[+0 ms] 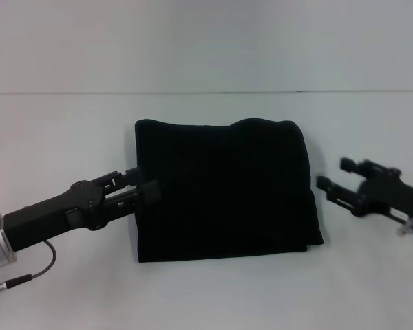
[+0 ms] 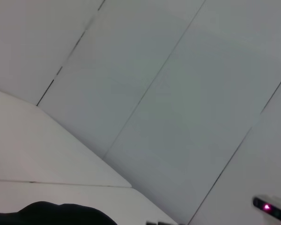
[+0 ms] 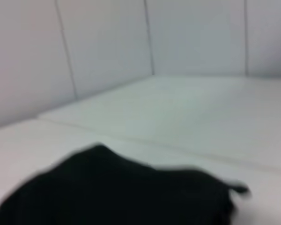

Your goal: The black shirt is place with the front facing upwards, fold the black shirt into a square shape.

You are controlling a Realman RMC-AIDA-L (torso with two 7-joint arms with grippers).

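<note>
The black shirt (image 1: 224, 189) lies folded into a rough square in the middle of the white table (image 1: 69, 137), plain black side up with no lettering showing. My left gripper (image 1: 142, 183) hovers over the shirt's left edge, its two fingers apart and their tips above the cloth. My right gripper (image 1: 335, 173) hovers just off the shirt's right edge, open and clear of it. A sliver of the shirt (image 2: 61, 214) shows in the left wrist view, and the shirt (image 3: 117, 192) fills the near part of the right wrist view.
A pale wall (image 1: 206, 41) rises behind the table's far edge. A small device with a pink light (image 2: 270, 207) shows in the left wrist view.
</note>
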